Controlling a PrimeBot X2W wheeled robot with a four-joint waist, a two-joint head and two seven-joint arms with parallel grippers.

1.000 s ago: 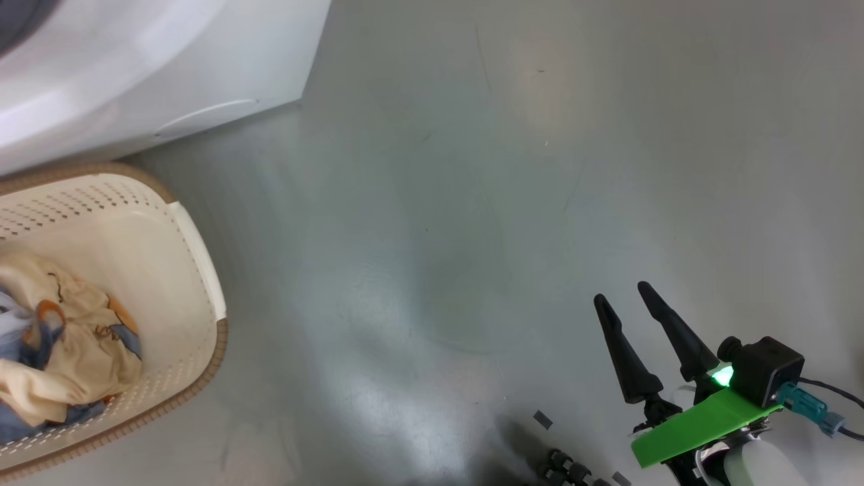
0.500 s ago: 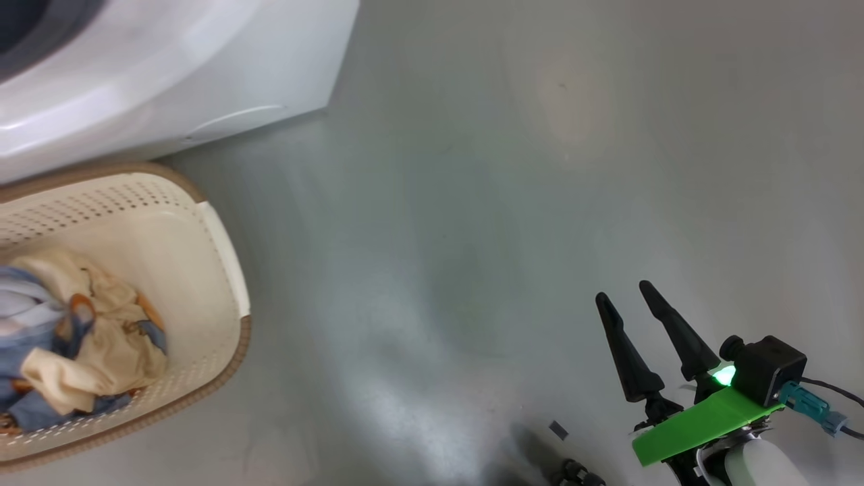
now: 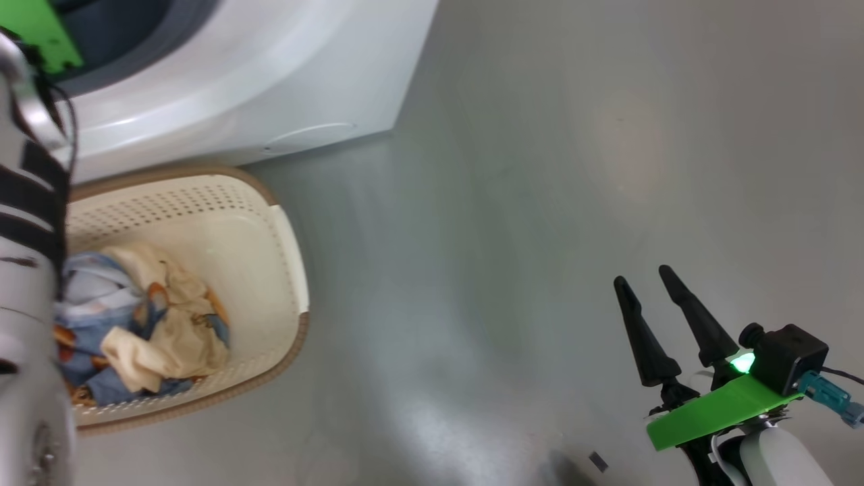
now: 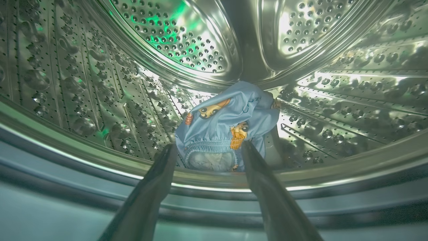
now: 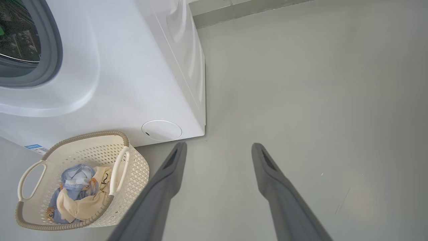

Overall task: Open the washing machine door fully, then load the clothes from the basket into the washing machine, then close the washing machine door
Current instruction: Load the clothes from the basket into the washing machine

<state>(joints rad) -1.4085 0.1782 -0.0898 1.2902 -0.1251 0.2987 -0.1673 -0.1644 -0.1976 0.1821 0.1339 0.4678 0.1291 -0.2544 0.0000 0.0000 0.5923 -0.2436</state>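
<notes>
Currently, one blue bear-print garment (image 4: 227,127) lies low in the steel drum (image 4: 100,83), close behind the front lip. The left gripper (image 4: 209,146) points at it, fingers spread wide, nothing clamped; fingertip contact with the cloth cannot be ruled out. Risk: cloth snagged on a finger during withdrawal is dragged onto the seal (image 5: 55,50), where the door would trap it. More clothes (image 3: 155,324) lie in the basket (image 3: 287,229) beside the washing machine (image 3: 270,81). The right gripper (image 3: 642,275) hangs over the floor (image 3: 540,169), fingers apart, empty.
</notes>
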